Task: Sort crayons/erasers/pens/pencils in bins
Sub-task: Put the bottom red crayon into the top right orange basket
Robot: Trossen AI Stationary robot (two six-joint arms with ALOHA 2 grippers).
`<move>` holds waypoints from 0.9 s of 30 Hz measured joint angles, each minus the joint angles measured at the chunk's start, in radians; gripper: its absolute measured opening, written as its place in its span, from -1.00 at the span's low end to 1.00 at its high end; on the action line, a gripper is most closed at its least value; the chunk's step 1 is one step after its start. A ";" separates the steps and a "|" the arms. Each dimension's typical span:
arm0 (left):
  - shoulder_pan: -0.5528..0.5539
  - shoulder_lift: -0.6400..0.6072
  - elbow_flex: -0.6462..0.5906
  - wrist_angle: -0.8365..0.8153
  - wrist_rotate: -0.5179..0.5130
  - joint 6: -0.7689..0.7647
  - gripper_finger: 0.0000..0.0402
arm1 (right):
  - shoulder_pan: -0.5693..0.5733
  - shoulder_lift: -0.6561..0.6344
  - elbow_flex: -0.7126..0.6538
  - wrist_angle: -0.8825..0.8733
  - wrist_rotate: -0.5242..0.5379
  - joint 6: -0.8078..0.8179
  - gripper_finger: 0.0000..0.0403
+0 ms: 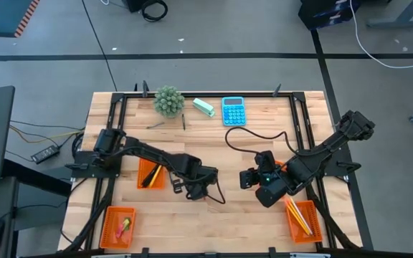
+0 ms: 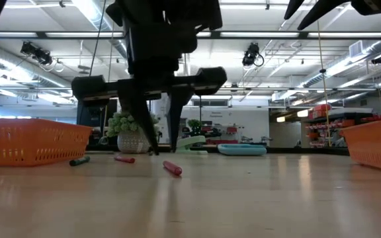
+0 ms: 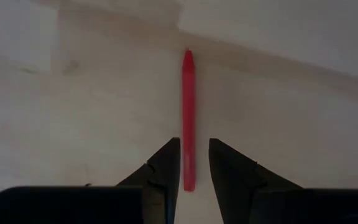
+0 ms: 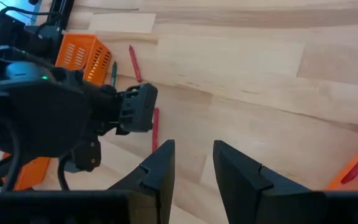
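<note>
A red crayon (image 3: 188,118) is seen lying flat on the wooden table (image 1: 214,215), framed between the parted fingers of the left gripper (image 3: 194,163), which is lowered over it near the table's centre; the fingers are spread to either side of the stick and are not pressed against it. In the high view the left gripper (image 1: 192,188) is found just beside the bin (image 1: 151,174) at its 9 o'clock, a bin in which orange and dark sticks are held. The right gripper (image 4: 194,163) is held released, with nothing between its fingers, and is placed at 3 o'clock from the left one, a little apart. At 4 o'clock from the right gripper (image 1: 248,179) a second bin (image 1: 304,219) is set, with long yellow and orange pencils (image 1: 298,216) laid in it. A third bin (image 1: 117,226) is placed at 7 o'clock from the table's centre, small yellow-green and pink pieces being seen inside it. From the low camera, one more crayon (image 2: 172,168) and a dark green stick (image 2: 79,160) are seen lying loose on the table. At the 12 o'clock edge a small potted plant (image 1: 168,101), a mint-green block (image 1: 203,107) and a blue calculator (image 1: 233,111) are lined up.
</note>
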 joint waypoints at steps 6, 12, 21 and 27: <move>0.000 0.001 0.000 0.025 -0.001 -0.003 -0.58 | 0.000 0.000 -0.001 0.000 -0.001 0.011 -0.42; 0.000 0.036 0.001 0.033 -0.002 -0.047 -0.61 | 0.000 0.000 -0.001 -0.001 -0.002 0.011 -0.42; -0.008 0.055 0.002 0.035 -0.010 -0.128 -0.61 | 0.000 0.000 -0.001 -0.002 -0.004 0.011 -0.42; -0.008 0.056 0.002 0.028 -0.010 -0.199 -0.71 | 0.000 0.000 -0.001 -0.003 -0.004 0.011 -0.42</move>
